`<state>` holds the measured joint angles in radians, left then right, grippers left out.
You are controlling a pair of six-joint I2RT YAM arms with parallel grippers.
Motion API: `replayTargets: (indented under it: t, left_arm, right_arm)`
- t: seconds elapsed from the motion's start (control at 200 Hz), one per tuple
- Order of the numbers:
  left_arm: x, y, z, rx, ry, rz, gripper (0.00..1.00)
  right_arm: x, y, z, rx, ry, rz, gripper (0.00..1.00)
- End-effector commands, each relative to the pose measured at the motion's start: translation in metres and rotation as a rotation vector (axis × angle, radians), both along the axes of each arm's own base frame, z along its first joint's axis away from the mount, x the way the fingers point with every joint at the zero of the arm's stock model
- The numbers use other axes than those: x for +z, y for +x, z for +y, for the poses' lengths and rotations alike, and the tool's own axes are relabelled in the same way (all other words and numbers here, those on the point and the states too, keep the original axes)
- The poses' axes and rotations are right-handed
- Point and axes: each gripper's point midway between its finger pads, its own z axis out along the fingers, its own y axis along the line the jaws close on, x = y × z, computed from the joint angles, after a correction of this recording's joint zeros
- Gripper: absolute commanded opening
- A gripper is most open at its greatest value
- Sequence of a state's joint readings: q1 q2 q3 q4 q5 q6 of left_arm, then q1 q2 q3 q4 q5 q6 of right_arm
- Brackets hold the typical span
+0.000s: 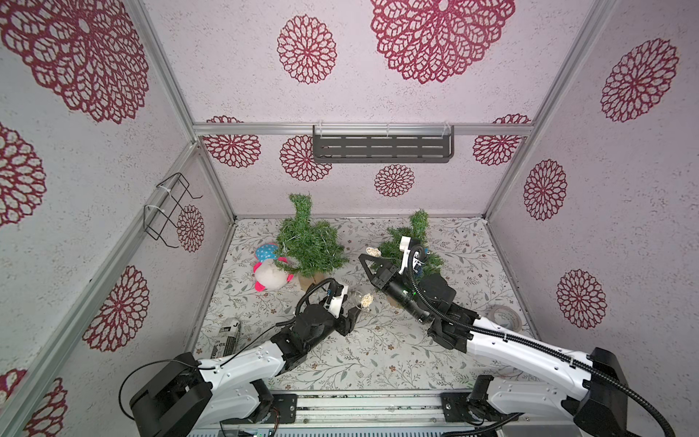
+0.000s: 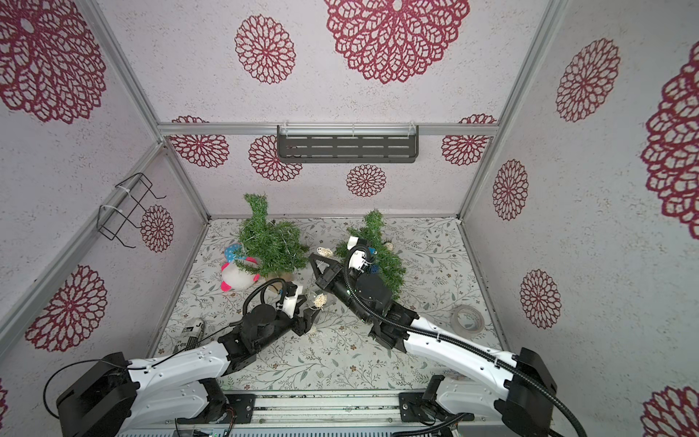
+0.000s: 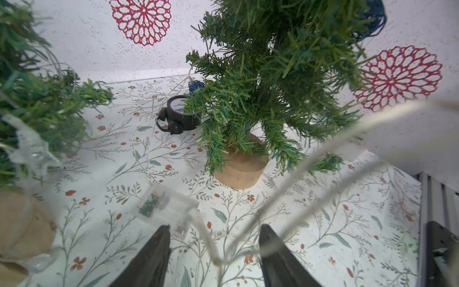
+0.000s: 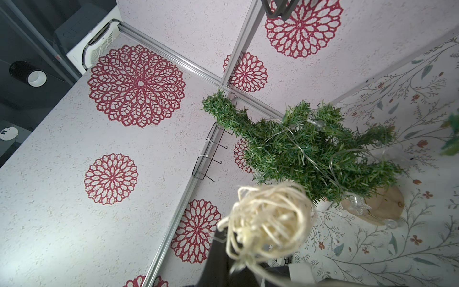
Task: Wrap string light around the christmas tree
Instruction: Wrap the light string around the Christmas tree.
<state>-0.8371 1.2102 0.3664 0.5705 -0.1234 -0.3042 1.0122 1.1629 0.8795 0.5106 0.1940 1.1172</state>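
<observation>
The string light is a thin wire with woven balls. One cream ball (image 1: pixel 372 251) hangs at the tip of my right gripper (image 1: pixel 362 258), which is shut on the wire beside it, left of the right christmas tree (image 1: pixel 412 242). In the right wrist view that ball (image 4: pixel 269 218) fills the space before the jaws. Blue balls (image 3: pixel 196 85) sit in this tree's branches above its wooden base (image 3: pixel 241 171). My left gripper (image 3: pixel 215 228) is open low over the table, with the wire (image 3: pixel 293 188) crossing loosely between its fingers. A second cream ball (image 1: pixel 366 300) and the clear battery box (image 3: pixel 164 206) lie just ahead of it.
A second tree (image 1: pixel 306 242) with clear star lights stands at the back left, a plush toy (image 1: pixel 270 270) beside it. A black clock (image 3: pixel 180 115) sits behind the right tree. A tape roll (image 1: pixel 505 318) lies at the right, a rolled paper (image 1: pixel 230 335) at the left.
</observation>
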Motion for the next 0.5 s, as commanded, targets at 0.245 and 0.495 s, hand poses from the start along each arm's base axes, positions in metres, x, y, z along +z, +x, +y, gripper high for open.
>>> replayTargets:
  t: [0.245,0.495]
  left_arm:
    - [0.012,0.007,0.015,0.059,-0.003,0.0,0.0]
    - [0.056,-0.007,0.077,0.267,0.11,0.12,0.0]
  right_arm:
    - [0.017,-0.004,-0.014,-0.018,0.033,-0.056,0.0]
    - [-0.063,-0.007,-0.023,-0.03,-0.127,0.081,0.17]
